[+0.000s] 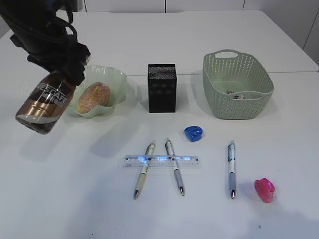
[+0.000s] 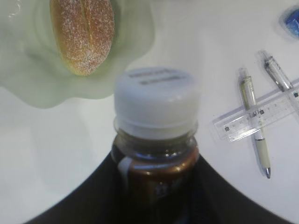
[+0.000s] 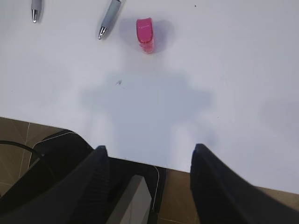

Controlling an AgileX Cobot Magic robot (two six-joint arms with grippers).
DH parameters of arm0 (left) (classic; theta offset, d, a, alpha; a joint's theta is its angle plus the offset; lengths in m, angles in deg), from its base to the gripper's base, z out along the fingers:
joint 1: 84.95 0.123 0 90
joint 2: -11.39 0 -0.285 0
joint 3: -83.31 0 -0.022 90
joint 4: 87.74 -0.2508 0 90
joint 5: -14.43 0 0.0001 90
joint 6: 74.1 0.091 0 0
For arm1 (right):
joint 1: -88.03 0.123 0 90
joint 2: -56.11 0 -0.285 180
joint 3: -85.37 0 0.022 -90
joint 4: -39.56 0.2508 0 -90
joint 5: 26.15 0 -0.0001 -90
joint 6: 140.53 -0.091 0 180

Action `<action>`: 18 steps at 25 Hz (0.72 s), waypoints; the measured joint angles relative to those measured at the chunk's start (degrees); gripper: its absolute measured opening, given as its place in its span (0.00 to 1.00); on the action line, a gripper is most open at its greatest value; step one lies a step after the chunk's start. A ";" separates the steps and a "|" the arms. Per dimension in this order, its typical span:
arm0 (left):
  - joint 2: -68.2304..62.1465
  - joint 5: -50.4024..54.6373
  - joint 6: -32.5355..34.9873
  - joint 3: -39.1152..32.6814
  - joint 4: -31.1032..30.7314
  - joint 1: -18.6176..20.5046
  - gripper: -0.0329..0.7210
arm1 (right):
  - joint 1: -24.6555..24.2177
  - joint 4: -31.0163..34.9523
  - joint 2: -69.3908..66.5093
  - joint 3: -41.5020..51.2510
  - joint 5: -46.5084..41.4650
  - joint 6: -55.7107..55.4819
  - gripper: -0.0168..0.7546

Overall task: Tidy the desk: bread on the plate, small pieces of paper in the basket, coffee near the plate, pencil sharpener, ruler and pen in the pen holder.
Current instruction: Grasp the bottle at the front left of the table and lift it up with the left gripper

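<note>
L gripper is clamped on the brown Nescafe coffee bottle w/ white cap, holding it tilted in the air at 9 o'clock of the pale green wavy-rimmed plate. The sugar-dusted golden bread bun lies in that plate. R gripper hangs open w/ nothing in it over the white desk edge; a pink pencil sharpener sits at its 12 o'clock. The clear plastic ruler lies across two pens, at 6 o'clock of the black mesh pen holder.

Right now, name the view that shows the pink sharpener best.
The right wrist view: the pink sharpener lies whole and large on the desk. The exterior view shows it small near the front edge; the left wrist view misses it.
</note>
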State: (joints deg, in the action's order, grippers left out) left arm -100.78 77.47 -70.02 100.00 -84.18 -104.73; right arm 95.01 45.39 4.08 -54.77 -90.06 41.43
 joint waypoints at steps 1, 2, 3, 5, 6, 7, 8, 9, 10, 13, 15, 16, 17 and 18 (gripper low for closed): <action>0.72 -0.25 0.00 0.00 0.24 0.00 0.39 | 0.00 0.00 0.00 0.00 0.00 0.00 0.59; 1.32 -0.54 0.00 0.00 0.33 0.00 0.39 | 0.00 0.00 0.00 0.00 0.00 0.00 0.59; 2.01 -0.88 0.00 -0.10 0.59 0.00 0.39 | 0.00 0.00 0.00 0.00 0.00 0.00 0.59; 3.31 -1.68 0.00 -0.10 0.69 0.00 0.39 | 0.00 0.00 0.00 0.00 0.00 0.00 0.59; 4.07 -2.33 0.00 -0.63 0.82 0.00 0.39 | 0.00 0.00 0.00 0.00 0.00 0.00 0.59; 4.89 -3.23 0.00 -1.30 0.89 0.00 0.39 | 0.00 0.00 0.00 0.00 0.00 0.00 0.59; 5.75 -4.40 0.00 -2.59 0.95 0.00 0.39 | 0.00 0.00 0.00 0.00 0.00 0.00 0.59; 6.68 -5.72 0.00 -4.39 1.03 0.00 0.39 | 0.00 0.00 0.00 0.00 0.00 0.00 0.59; 7.53 -7.01 0.00 -6.58 1.07 0.00 0.39 | 0.00 0.00 0.00 0.00 0.00 0.00 0.59; 10.82 -12.42 0.00 -14.06 1.31 0.00 0.39 | 0.00 0.00 0.00 0.00 0.00 0.00 0.59; 13.48 -16.91 0.00 -18.99 1.68 0.00 0.39 | 0.00 0.00 0.00 0.00 0.00 0.00 0.59; 14.78 -19.94 0.00 -21.47 1.88 0.00 0.39 | 0.00 0.00 0.00 0.00 0.00 0.00 0.59; 15.80 -22.14 0.00 -23.40 2.00 0.00 0.39 | 0.00 0.00 0.00 0.00 0.00 0.00 0.59; 16.89 -24.25 0.00 -25.54 2.12 0.00 0.39 | 0.00 0.00 0.00 0.00 0.00 0.00 0.59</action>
State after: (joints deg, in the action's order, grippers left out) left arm -83.89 53.22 -70.02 74.46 -82.06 -104.73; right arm 95.01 45.39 4.08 -54.77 -90.06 41.43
